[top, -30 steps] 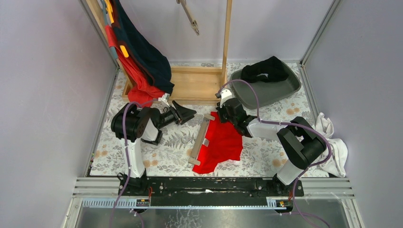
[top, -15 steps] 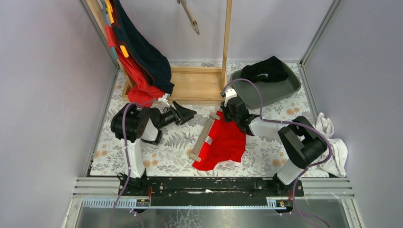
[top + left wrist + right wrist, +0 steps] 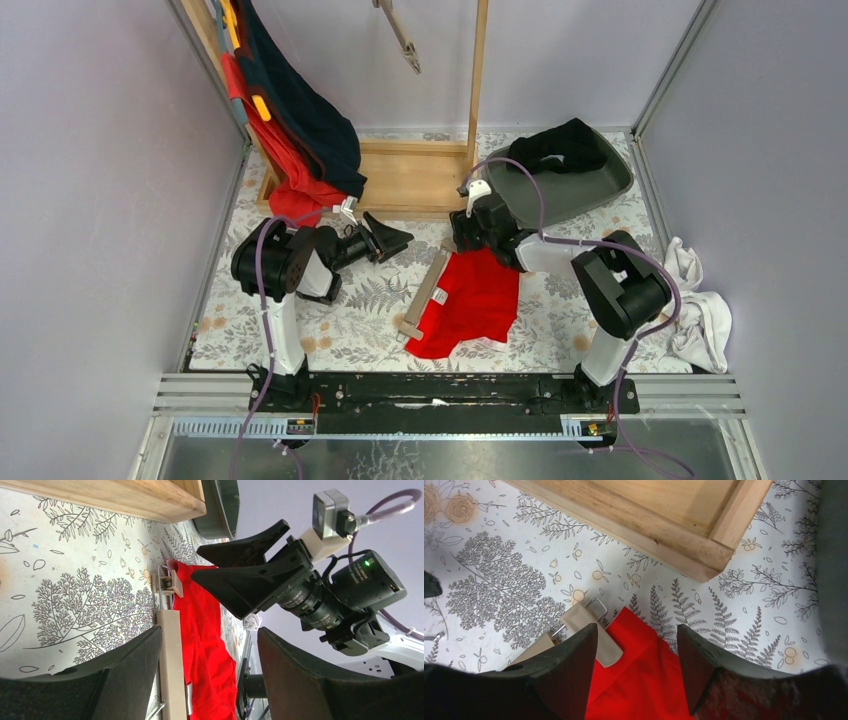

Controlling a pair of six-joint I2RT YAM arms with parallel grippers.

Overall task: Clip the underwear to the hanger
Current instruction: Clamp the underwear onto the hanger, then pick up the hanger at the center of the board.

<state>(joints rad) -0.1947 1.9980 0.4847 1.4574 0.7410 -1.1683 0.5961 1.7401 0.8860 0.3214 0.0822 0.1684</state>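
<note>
Floral counter [image 3: 350,322], centre: red underwear [image 3: 472,300] touching wooden clip hanger [image 3: 428,293]. Left pincer [image 3: 210,632], right pincer [image 3: 636,630]: spread, empty. Advice: seat cloth edge fully within each clip [image 3: 586,616].

Black-and-white jointed arms [image 3: 285,262], purple cables [image 3: 542,200] (one per arm), black wedge-shaped pincer fingers [image 3: 250,587], green indicator light [image 3: 368,562]
</note>
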